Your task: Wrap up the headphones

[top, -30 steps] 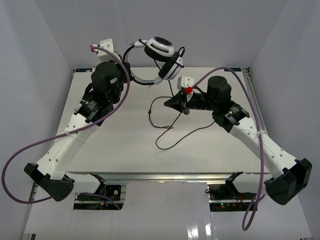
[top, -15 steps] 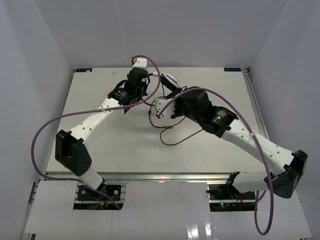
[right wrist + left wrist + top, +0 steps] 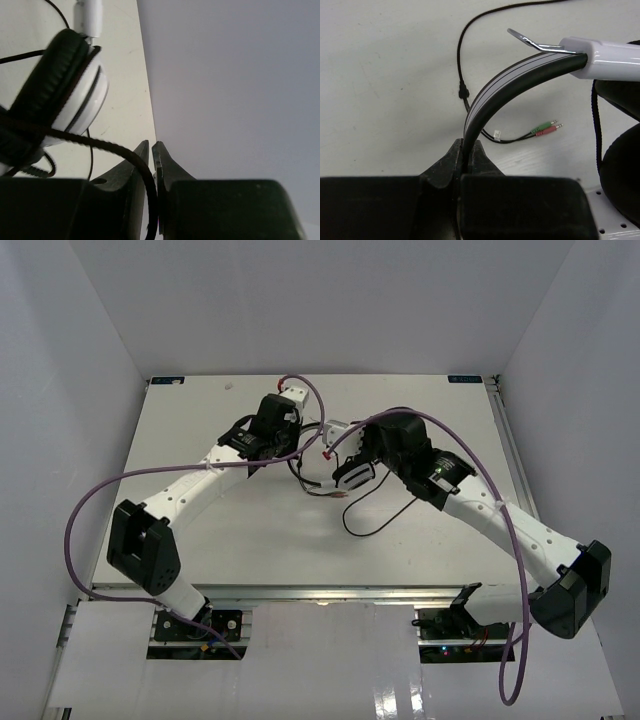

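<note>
The headphones [image 3: 352,473] lie at mid-table between my two arms, one white-and-black earcup showing below the right wrist. My left gripper [image 3: 285,448] is shut on the headband [image 3: 505,80], which curves up from the jaws [image 3: 467,150] to a white slider [image 3: 605,55]. My right gripper [image 3: 340,452] is slightly open around the thin dark cable [image 3: 115,150], which runs down between its fingertips [image 3: 151,146]; the earcup [image 3: 70,85] hangs just left of them. The cable [image 3: 375,522] loops across the table, and its green and pink plugs [image 3: 547,129] rest on the surface.
Thick purple arm cables [image 3: 100,510] arc over both arms. The white table [image 3: 200,530] is walled at the back and sides; its far edge [image 3: 145,100] shows in the right wrist view.
The headphones, held high at the back a second ago, have come down to mid-table. Both arms stretched inward and low; in the last half second the earcup swung out below the right wrist.
</note>
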